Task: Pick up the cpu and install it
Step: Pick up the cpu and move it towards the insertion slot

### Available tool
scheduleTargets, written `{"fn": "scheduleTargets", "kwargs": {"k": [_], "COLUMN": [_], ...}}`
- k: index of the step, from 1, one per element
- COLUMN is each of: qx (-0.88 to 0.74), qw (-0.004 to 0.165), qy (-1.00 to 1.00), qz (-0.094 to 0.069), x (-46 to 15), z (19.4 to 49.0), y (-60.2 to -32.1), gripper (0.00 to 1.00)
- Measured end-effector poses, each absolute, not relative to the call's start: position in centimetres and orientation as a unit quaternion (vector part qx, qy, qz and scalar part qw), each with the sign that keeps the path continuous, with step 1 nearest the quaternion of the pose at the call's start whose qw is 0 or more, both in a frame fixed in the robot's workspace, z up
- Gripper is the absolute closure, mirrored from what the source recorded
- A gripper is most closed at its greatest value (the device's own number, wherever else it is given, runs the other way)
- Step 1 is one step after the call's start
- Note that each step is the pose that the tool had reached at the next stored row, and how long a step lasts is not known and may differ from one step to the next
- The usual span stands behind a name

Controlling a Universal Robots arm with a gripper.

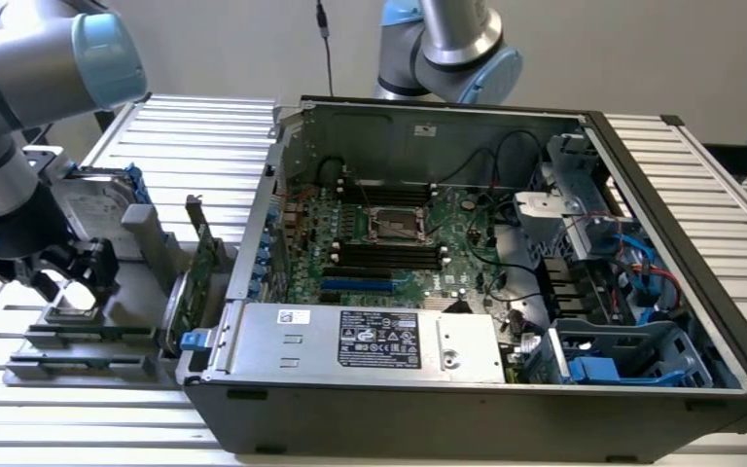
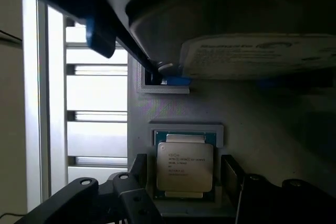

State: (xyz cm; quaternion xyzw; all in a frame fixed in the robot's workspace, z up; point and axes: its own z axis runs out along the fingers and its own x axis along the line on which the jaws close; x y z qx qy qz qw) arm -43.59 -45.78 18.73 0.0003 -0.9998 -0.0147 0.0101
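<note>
Jaws: spread wide and gripping nothing. The gripper (image 1: 73,290) hangs low over the cpu with one finger on each side of it.
Cpu: (image 2: 185,166) a flat square chip with a dull silver lid, small dark print and a thin greenish rim. It lies flat in a framed recess of the grey fixture (image 1: 88,360), at eight o'clock from the computer case (image 1: 633,195) in the exterior view.
Edges: narrow gaps separate the chip's sides from the fingers. The hard drive (image 2: 252,51) stands near the recess.
Open room: bare slatted table (image 1: 192,126) lies at twelve o'clock of the fixture.
Fixture holds: cpu, hard drive, upright green card (image 1: 198,272).
Case holds: motherboard (image 1: 347,243) with a square socket (image 1: 393,226) at its centre, and a silver box with a black label (image 1: 367,341) at six o'clock.
</note>
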Motion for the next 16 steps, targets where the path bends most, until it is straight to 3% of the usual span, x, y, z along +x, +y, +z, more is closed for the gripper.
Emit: {"fn": "scheduleTargets", "kwargs": {"k": [16], "qx": [-0.002], "qw": [0.016], "qy": [-1.000], "qz": [-0.015], "x": [-43.35], "z": [18.44], "y": [-45.83], "gripper": [0.33]}}
